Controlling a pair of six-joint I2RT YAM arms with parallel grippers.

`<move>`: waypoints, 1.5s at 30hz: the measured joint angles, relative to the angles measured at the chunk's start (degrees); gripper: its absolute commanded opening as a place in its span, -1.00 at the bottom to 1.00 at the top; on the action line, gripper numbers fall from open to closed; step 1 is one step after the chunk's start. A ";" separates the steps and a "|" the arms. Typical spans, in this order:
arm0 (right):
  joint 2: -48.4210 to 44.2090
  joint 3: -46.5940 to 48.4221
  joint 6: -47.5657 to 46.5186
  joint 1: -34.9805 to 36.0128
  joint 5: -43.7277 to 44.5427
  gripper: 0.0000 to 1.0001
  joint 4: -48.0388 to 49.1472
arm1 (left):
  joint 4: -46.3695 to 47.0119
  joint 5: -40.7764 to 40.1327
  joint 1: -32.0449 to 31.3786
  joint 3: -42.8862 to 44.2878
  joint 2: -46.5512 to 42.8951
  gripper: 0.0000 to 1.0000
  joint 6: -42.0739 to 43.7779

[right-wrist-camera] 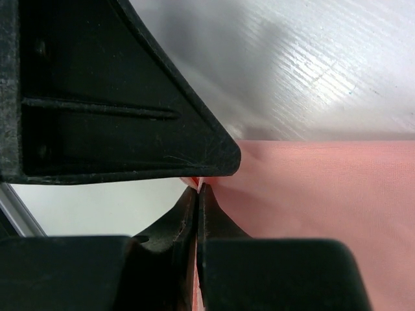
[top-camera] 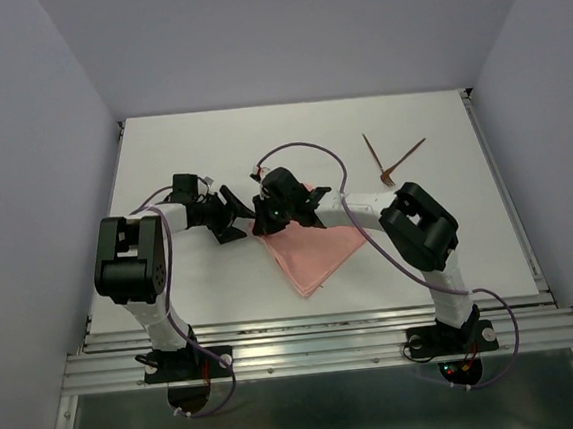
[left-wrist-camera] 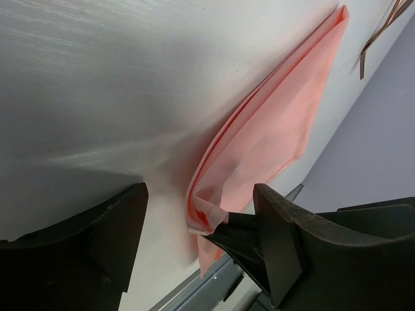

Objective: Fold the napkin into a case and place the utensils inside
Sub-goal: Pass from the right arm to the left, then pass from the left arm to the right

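Note:
The salmon-pink napkin (top-camera: 315, 252) lies folded over in layers near the table's middle, and its left corner is lifted. My right gripper (top-camera: 265, 219) is shut on that corner. In the right wrist view the shut gripper (right-wrist-camera: 198, 188) pinches the cloth (right-wrist-camera: 324, 194). My left gripper (top-camera: 239, 217) is open just left of it, with its jaws either side of the pinched corner and not touching it. In the left wrist view the left gripper (left-wrist-camera: 200, 191) frames the napkin (left-wrist-camera: 272, 136). The two thin reddish-brown utensils (top-camera: 387, 160) lie crossed at the back right, and they also show in the left wrist view (left-wrist-camera: 379, 39).
The white table (top-camera: 200, 142) has a metal rail (top-camera: 318, 347) along its near edge, close to the napkin's lower point. Purple cables (top-camera: 306, 151) loop over both arms. Grey walls enclose the table on three sides.

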 measured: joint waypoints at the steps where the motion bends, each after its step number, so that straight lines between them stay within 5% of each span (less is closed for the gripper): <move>1: 0.00 -0.31 0.00 0.00 -0.07 -0.99 0.02 | 0.17 0.04 -0.28 0.04 0.26 0.54 -0.17; 7: 0.00 -0.61 0.00 0.00 -0.33 -0.99 0.02 | 1.88 0.94 -2.32 0.92 1.97 0.41 -1.51; 12: 0.00 -0.61 -0.02 0.00 -0.57 -0.99 0.02 | 3.10 0.66 -3.08 0.92 2.95 0.09 -2.75; 15: 0.00 -0.61 -0.04 0.00 -0.74 -0.99 0.02 | 3.17 0.04 -3.23 0.92 3.23 -0.34 -3.06; 16: 0.00 -0.61 -0.04 0.00 -0.74 -0.95 0.02 | 3.17 -0.11 -3.23 0.92 3.30 -0.65 -3.32; 18: 0.00 -0.61 -0.04 0.00 -0.72 -0.26 0.02 | 3.13 -0.33 -3.23 0.92 3.34 -1.00 -3.37; 20: 0.00 -0.55 -0.11 0.00 -0.59 0.32 -0.15 | 3.15 -0.50 -3.23 0.92 3.34 -1.00 -3.28; 23: -0.22 -0.52 -0.59 0.00 0.44 0.50 -1.07 | 3.10 -0.61 -3.23 0.92 3.34 -1.00 -3.30; 35: -8.02 -1.62 -8.87 7.48 21.75 0.63 -6.54 | -2.95 -4.90 -3.23 1.62 3.34 -1.00 -4.22; 45: -4.02 -1.20 -16.96 16.24 35.01 0.68 -6.40 | -8.39 -8.41 -3.23 4.81 3.32 -1.00 -4.83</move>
